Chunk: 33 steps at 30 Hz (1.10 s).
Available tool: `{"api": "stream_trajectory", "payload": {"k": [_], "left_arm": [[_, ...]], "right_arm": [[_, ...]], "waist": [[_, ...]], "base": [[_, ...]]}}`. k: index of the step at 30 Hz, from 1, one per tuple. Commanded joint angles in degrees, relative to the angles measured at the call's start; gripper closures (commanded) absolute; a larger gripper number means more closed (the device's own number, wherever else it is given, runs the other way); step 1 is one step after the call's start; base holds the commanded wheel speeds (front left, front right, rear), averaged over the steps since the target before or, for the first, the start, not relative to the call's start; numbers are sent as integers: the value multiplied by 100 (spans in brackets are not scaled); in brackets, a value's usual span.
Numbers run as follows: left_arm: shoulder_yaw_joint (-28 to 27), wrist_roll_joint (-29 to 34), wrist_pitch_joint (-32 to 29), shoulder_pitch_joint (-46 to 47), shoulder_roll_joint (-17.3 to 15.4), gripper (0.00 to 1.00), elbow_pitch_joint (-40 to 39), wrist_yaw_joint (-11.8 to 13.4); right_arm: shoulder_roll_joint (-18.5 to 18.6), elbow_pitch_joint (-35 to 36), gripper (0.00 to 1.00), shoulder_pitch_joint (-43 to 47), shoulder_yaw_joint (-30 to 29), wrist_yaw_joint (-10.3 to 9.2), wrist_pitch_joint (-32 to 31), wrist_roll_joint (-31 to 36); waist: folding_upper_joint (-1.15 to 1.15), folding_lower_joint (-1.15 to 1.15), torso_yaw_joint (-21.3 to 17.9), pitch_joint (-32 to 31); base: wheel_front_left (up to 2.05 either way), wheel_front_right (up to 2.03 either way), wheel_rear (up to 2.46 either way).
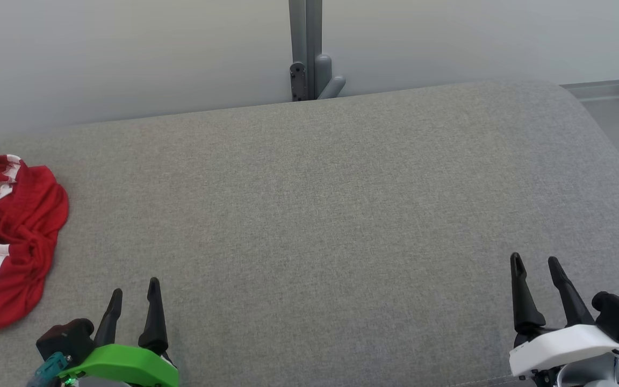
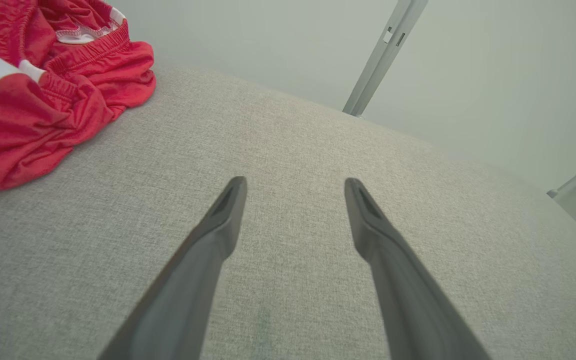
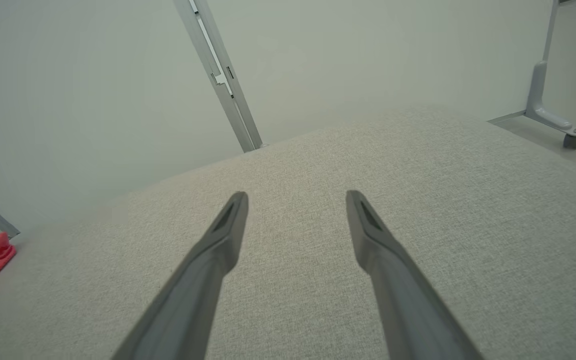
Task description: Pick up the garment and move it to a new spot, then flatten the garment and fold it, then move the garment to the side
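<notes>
At far left of the head view, crumpled red garment (image 1: 16,231) with white panels and gathered elastic waistband, lying on grey woven-fabric counter (image 1: 309,215). Left end effector (image 1: 135,287) and right end effector (image 1: 534,259): tapered dark fingers spread wide, empty.

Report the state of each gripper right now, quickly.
Left gripper: open, holding nothing; the red garment lies apart from it.
Right gripper: open, holding nothing.
</notes>
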State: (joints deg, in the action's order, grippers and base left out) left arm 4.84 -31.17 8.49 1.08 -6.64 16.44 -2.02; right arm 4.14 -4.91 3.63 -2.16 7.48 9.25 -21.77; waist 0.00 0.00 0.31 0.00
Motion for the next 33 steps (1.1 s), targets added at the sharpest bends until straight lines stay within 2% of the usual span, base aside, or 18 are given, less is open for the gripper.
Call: {"api": "stream_trajectory", "payload": {"k": [1, 16, 33], "left_arm": [[-26, 177, 52, -40, -16, 0, -81, -26], [-125, 1087, 273, -210, 49, 0, -109, -77], [-301, 1901, 496, -368, 146, 0, -41, -137]], "right_arm": [[38, 45, 0, 39, 19, 1, 65, 172], [53, 152, 0, 120, 56, 1, 252, 1058], [-7, 148, 0, 216, -15, 2, 445, 1726]], "waist": [[0, 0, 1, -3], [0, 0, 25, -33], [0, 0, 60, -65]], "base": [[0, 0, 0], [0, 0, 0], [0, 0, 0]]}}
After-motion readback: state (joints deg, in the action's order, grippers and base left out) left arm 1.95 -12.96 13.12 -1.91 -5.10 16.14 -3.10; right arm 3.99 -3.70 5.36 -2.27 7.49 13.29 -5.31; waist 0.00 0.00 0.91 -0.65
